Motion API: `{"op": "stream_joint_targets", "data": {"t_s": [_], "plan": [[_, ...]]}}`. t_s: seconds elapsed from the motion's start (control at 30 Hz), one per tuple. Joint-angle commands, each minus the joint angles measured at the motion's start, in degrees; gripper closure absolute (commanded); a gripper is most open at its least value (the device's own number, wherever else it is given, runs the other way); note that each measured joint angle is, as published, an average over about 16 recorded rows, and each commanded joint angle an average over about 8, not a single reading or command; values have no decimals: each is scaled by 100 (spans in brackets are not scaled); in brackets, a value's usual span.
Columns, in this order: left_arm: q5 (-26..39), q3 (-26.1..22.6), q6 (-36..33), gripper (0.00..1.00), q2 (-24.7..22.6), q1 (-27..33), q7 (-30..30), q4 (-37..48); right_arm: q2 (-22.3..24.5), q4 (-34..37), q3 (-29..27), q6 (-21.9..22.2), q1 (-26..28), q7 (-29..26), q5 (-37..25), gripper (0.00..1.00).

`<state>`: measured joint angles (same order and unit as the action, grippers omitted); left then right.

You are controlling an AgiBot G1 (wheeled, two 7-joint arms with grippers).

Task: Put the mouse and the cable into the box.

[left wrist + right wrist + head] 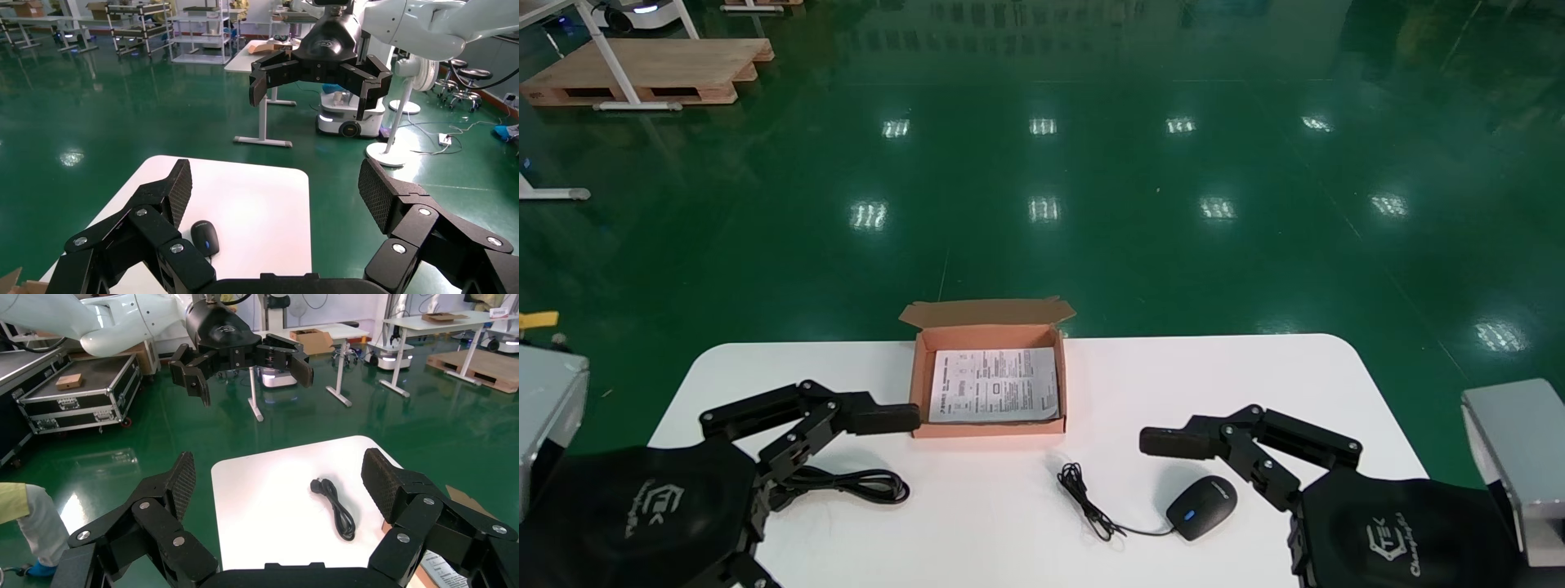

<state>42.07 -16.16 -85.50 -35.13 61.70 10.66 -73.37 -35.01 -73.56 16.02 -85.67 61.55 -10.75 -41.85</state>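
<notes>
An open cardboard box with a printed sheet inside stands at the table's far middle. Near the front edge, right of centre, lies the black mouse, its thin wire bundled to its left. A coiled black cable rests at the front left. My left gripper hovers open high above that cable, empty, one finger reaching toward the box's near left corner. Above the mouse my right gripper is open and empty too.
The white table ends in rounded far corners over a green floor. Grey cases flank it at left and right. A wooden pallet lies far off at the back left.
</notes>
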Motion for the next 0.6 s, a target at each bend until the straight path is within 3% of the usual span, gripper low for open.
{"op": "stream_joint_targets", "data": {"t_s": [0.03, 0.6], "plan": [[0, 0, 0, 0, 0, 0, 0, 0, 0, 0, 0, 0, 0, 0, 0, 0], [0, 0, 0, 0, 0, 0, 0, 0, 0, 0, 0, 0, 0, 0, 0, 0]]}}
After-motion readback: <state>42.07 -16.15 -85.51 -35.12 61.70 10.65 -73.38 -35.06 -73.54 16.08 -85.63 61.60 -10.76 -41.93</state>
